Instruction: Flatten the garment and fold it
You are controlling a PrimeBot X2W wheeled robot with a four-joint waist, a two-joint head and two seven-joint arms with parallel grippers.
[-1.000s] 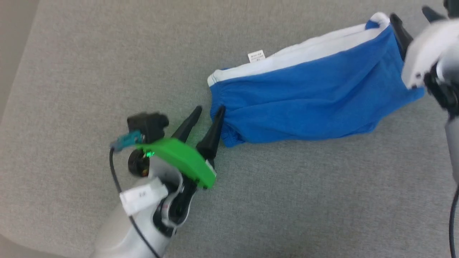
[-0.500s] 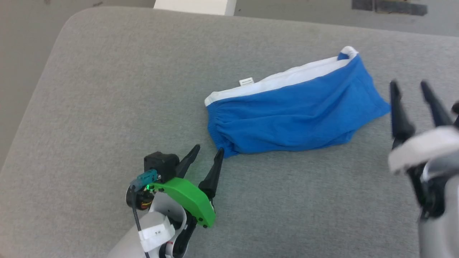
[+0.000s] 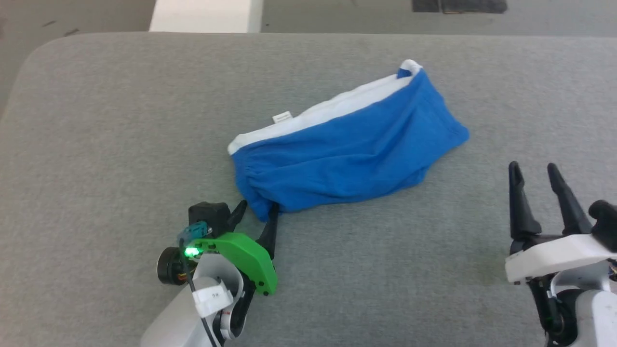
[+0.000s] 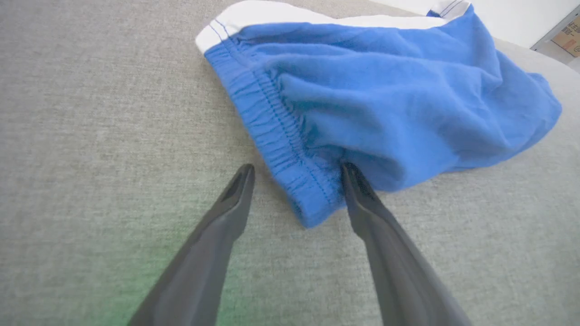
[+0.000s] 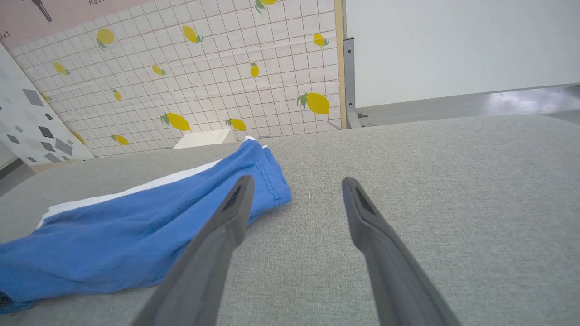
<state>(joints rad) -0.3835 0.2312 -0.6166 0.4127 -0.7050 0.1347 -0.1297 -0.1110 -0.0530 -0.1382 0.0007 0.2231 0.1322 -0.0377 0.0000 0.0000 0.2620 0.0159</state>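
Work surface: a grey padded top (image 3: pixel 120 120) carried the whole job.
Garment position: the garment (image 3: pixel 347 149) lay near the middle of the top in the head view, long axis running from 8 o'clock to 2 o'clock.
Garment ends: the gathered waistband (image 4: pixel 276 131) formed the 8 o'clock end and the leg hem the 2 o'clock end.
Garment detail: a white trim (image 3: pixel 337 103) ran along the 11 o'clock edge, with a small label (image 3: pixel 282 117) lying on it.
Garment condition: creased and bunched, not flat. Whether it was doubled over could not be told.
Left gripper: the left gripper (image 3: pixel 258 207) was spread wide at the garment's 7 o'clock corner. In the left wrist view the waistband corner sat between the two fingers, one tip against the blue cloth and the other on bare surface. Nothing was pinched.
Right gripper: the right gripper (image 3: pixel 532 167) was spread wide and empty, at 4 o'clock from the garment and apart from it.
Step in hand (judged): flattening, at the stage of taking a hold. No fold had begun.
Next move (judged): the left fingers needed to close on the waistband corner, and the right gripper needed to travel toward 11 o'clock to reach the hem end. The cloth could then be drawn taut.
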